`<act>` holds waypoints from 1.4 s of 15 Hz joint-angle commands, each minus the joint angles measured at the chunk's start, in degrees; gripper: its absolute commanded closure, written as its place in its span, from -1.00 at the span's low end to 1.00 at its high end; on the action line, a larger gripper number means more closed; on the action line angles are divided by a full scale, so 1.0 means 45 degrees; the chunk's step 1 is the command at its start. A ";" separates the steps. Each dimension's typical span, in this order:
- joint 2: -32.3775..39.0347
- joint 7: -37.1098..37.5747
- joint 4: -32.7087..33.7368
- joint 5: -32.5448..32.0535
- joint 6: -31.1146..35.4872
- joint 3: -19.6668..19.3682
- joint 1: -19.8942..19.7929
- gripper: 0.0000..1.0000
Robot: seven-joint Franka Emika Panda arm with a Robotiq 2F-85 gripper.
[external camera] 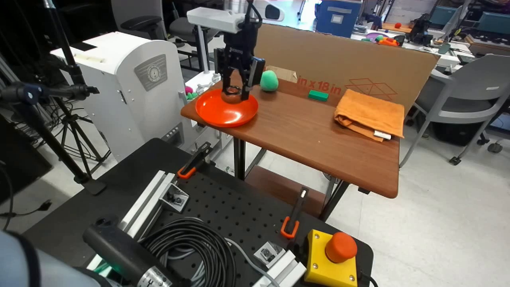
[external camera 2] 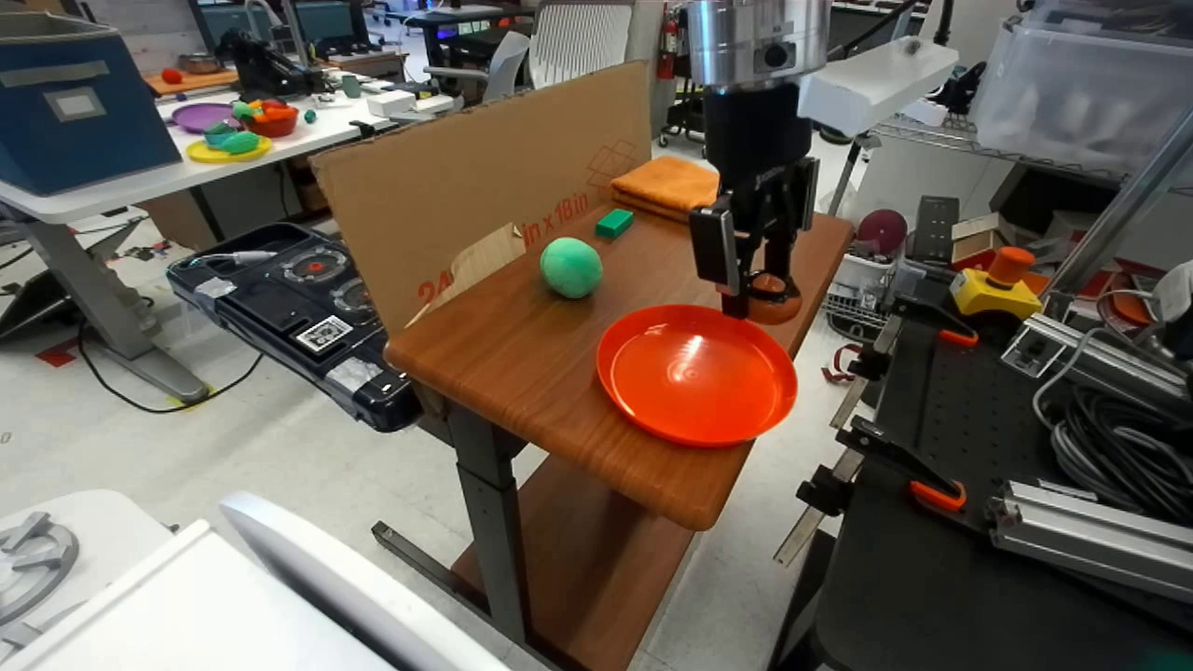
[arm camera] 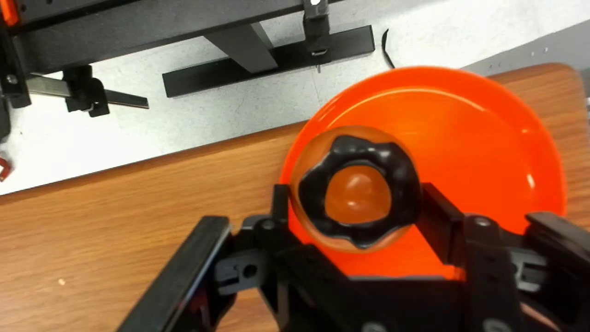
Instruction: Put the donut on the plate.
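The donut, brown with a wavy black top, is held between the two fingertips of my gripper in the wrist view (arm camera: 354,199). The donut (arm camera: 357,193) touches both fingertips and lies level. The orange-red plate (arm camera: 479,152) is below it, and the donut overlaps its left rim there. In an exterior view the gripper (external camera 2: 762,293) holds the donut (external camera 2: 775,308) above the plate's far right rim, apart from the plate (external camera 2: 694,373). In an exterior view the gripper (external camera: 235,92) and the donut (external camera: 230,97) appear over the back of the plate (external camera: 227,115).
A green ball (external camera 2: 571,267), a small green block (external camera 2: 614,223) and a folded orange cloth (external camera 2: 666,186) lie on the wooden table (external camera: 318,139). A cardboard panel (external camera: 310,52) stands along the table's back edge. The plate sits near the table's end.
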 commanded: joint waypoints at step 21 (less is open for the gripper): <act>0.1299 0.0091 0.0539 -0.0951 0.0442 -0.0378 0.0988 -1.00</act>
